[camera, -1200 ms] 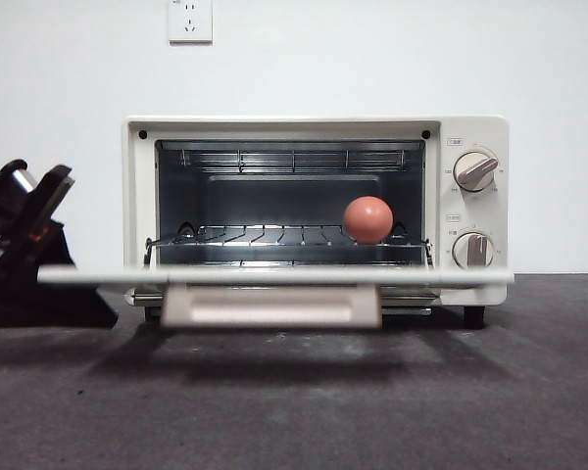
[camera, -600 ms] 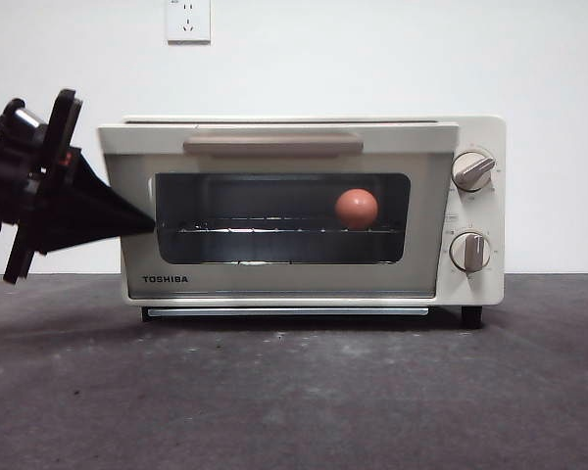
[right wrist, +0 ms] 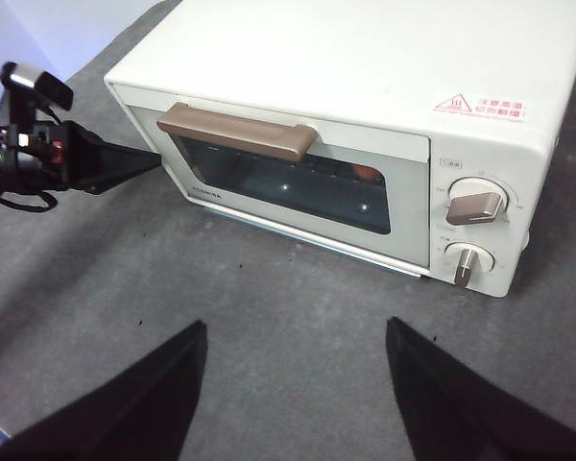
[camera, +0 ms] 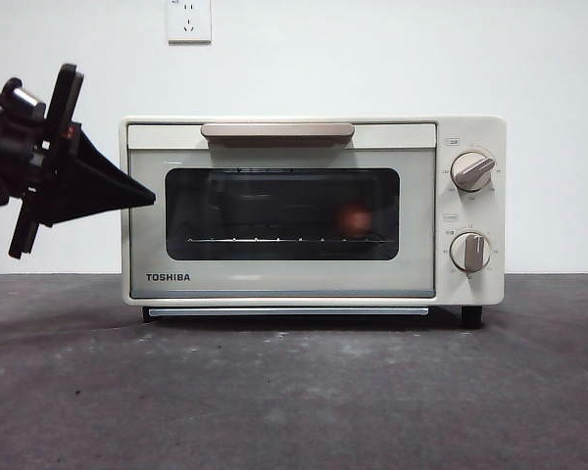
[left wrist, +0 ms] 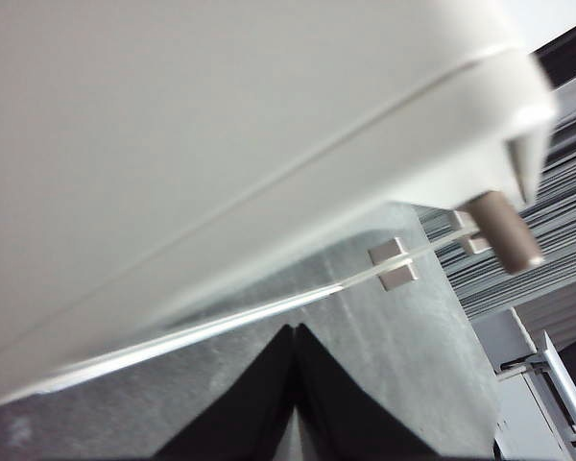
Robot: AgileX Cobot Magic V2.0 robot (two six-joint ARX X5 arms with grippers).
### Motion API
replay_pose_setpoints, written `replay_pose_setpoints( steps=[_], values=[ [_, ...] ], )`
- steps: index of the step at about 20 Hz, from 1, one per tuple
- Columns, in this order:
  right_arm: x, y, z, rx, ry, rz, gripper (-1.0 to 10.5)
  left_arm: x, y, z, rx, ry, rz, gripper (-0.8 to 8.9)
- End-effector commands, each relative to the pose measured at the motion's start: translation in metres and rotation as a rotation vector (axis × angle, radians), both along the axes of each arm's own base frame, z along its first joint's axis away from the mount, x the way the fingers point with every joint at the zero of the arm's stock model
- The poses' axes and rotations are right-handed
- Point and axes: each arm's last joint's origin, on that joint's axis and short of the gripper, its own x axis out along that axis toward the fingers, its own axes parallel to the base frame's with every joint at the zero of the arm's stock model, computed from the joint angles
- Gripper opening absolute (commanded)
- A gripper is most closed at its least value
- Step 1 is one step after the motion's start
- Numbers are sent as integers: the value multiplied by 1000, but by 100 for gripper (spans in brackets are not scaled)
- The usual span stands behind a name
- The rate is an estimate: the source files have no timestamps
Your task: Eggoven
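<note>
One egg sits on the wire rack inside the toaster oven, toward the knob side, dim behind the dark glass. I judge it light, smooth and easily cracked, likely to roll on the wires; I would take it gently around its middle. The oven is stiff and boxy, and its beige handle along the door's top edge is the place to pull.

My left gripper hangs at the oven's side by the door corner, jaws pressed together on nothing. My right gripper waits well back over the table, jaws spread apart.

Half a second ago the door was not quite shut; now it looks flush, though the seam is hard to see.
</note>
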Motion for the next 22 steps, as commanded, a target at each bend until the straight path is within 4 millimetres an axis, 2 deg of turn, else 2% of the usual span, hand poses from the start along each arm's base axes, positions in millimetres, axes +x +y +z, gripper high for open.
replay_pose_setpoints(
  steps=[1, 6, 15, 22],
  values=[
    [-1, 1, 6, -2, -15, 13, 301, -4, -5, 12, 23, -50, -22, 7],
    [-1, 1, 3, -25, 3, 24, 301, -26, -11, 33, 131, -75, 19, 7],
    [-1, 1, -8, -113, 82, 48, 300, -90, -18, 75, 347, -129, 107, 7],
    [6, 7, -25, -130, 96, 82, 181, -136, -11, 98, 403, -190, 151, 7]
  ],
)
